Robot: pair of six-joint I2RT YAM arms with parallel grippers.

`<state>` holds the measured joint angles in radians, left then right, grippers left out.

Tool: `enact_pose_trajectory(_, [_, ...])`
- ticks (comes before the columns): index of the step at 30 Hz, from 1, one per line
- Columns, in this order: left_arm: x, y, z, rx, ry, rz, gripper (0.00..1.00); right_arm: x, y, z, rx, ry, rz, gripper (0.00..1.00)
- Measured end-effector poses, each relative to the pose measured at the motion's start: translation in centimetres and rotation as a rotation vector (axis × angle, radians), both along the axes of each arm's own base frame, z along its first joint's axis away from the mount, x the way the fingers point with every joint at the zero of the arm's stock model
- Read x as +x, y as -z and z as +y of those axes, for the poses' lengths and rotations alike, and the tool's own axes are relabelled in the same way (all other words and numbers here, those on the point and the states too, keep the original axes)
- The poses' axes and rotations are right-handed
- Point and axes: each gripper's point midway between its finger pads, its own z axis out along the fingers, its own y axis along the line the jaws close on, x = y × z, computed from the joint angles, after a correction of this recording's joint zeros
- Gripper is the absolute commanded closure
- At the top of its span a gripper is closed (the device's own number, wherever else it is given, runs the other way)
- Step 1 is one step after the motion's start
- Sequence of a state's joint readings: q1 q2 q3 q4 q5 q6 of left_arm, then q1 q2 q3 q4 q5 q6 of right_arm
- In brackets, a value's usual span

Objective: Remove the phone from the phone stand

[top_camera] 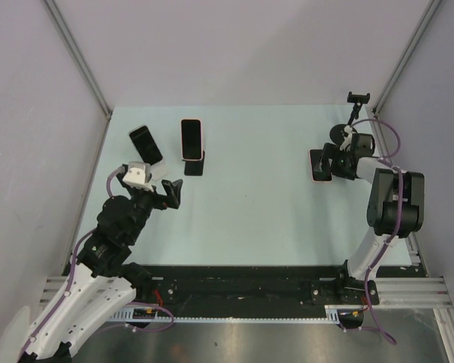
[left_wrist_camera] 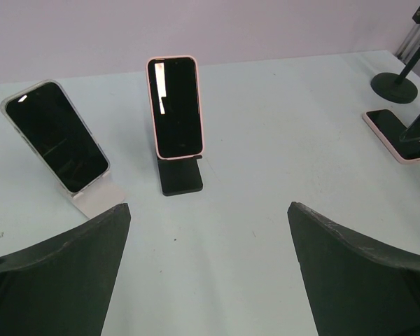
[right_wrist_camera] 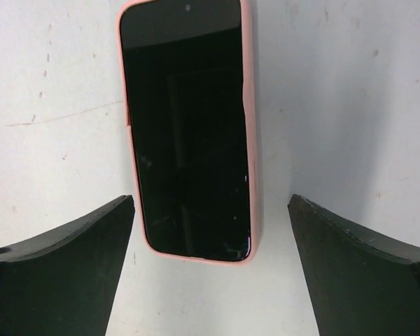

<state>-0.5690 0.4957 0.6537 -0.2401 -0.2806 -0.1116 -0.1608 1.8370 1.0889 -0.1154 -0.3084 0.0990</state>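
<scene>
Both right fingers (right_wrist_camera: 56, 273) cropped, pink phone (right_wrist_camera: 187, 133) seemingly flat between.

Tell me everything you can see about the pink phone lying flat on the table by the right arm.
The pink-cased phone lies flat, screen up, on the pale table. The glass is dark, faintly smudged, with a small camera dot near one end. The case looks like matte pink rubber with rounded corners. Only the table touches it; the right gripper hovers open above, a finger on each side, clear of it.
</scene>
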Motion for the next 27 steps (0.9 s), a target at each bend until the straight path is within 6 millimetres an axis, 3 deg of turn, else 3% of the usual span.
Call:
enact_pose_trajectory(5, [-0.1,-0.1,0.0,-0.002,0.000,-0.004,0.00,-1.1,-0.5,1.1,-0.105,-0.006,0.034,0.00])
enact_pose_trajectory(8, [-0.1,-0.1,0.0,-0.002,0.000,-0.003,0.00,-1.4,-3.1,2.0,-0.163,-0.011,-0.007,0.00])
enact_pose_trajectory(15, [0.1,0.1,0.0,0.002,-0.002,0.004,0.00,-2.1,-14.5,3.1,-0.187,0.039,-0.274,0.00])
enact_pose_trajectory(21, [0.6,1.0,-0.3,0.018,-0.005,0.035,0.00,-5.8,-25.9,5.4,-0.130,0.033,-0.583,0.00])
enact_pose_trajectory(27, [1.6,2.6,-0.8,0.035,-0.017,0.096,0.00,-11.6,-31.0,5.8,-0.057,0.038,-0.767,0.00])
